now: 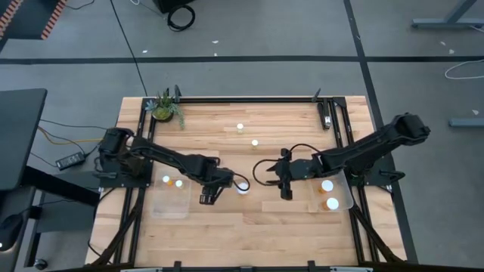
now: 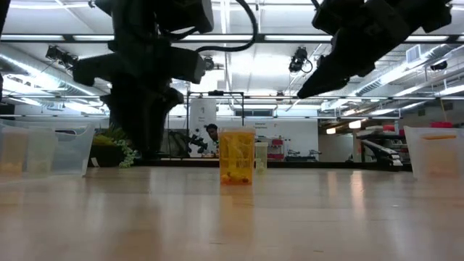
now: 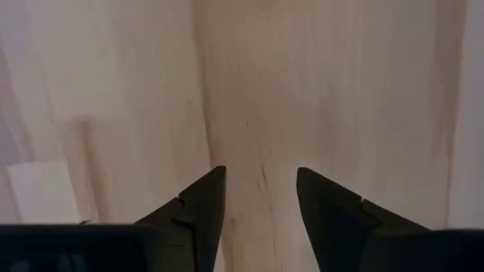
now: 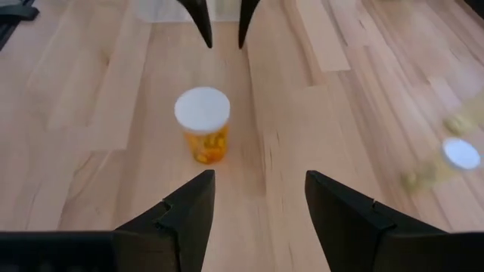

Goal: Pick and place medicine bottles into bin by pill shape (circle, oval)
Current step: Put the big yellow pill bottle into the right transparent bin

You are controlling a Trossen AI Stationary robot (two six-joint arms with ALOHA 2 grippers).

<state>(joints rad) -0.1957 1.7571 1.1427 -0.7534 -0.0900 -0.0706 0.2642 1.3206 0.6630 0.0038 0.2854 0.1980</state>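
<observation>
Pale wood-plank table [image 1: 249, 219] with visible grain, framed by black metal rails. Near the middle, one small round bottle [image 4: 203, 125]: white flat cap, see-through orange body, yellowish pills at the bottom, standing upright and untouched. Two more white-capped bottles [image 1: 240, 128] farther back toward the little green potted plant [image 1: 165, 108] in the far left corner, well apart from each other.

Left gripper [image 1: 207, 198] just beside the standing bottle, dark wedge-shaped fingers [image 3: 198, 211] parted a moderate way with only bare wood between them, gripping nothing. Right gripper [image 1: 286, 190] on the other side of the same bottle, fingers [image 4: 185, 219] also apart and empty, pointing at it with a clear path.

Clear plastic bin on the left [image 1: 171, 208] holding two bottles, both with white caps. Matching clear bin on the right [image 1: 342, 204], also two bottles, same white caps. Blurry second bottle [image 4: 460, 154] lying off to the side in the right wrist view.
</observation>
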